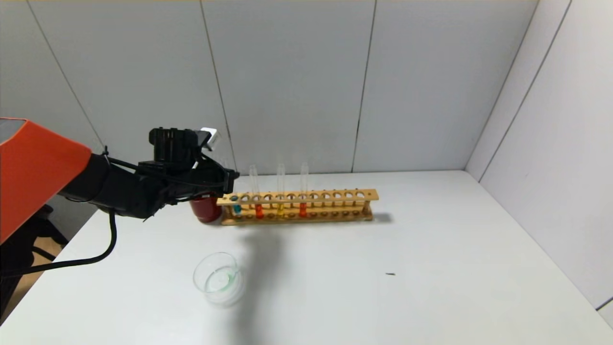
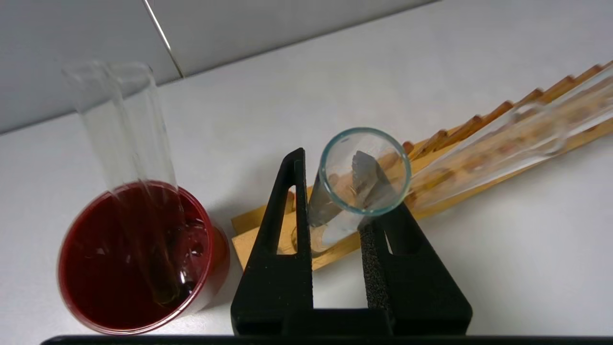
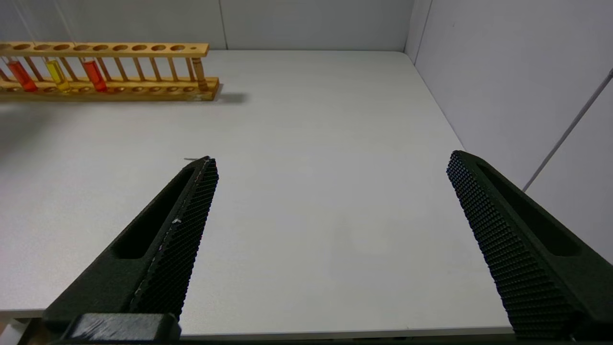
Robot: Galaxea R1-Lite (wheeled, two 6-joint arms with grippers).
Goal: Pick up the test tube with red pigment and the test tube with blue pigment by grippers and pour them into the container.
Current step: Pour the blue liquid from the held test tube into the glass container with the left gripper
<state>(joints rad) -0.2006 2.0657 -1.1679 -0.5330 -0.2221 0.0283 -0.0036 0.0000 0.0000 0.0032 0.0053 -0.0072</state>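
Gripping the test tube with blue pigment (image 1: 237, 209), at the left end of the wooden rack (image 1: 335, 195), the left gripper (image 2: 335, 191) is closed on its glass. The container (image 1: 219, 279) sits lower left of centre. The right gripper (image 3: 330, 163) is wide open, holding nothing, over bare table (image 3: 306, 215).

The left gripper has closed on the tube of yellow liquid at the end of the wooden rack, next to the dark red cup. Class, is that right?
Not quite. The left gripper has closed on the tube of blue liquid, not yellow; the head view shows it. The rest holds: that tube stands at the end of the wooden rack, next to the dark red cup.
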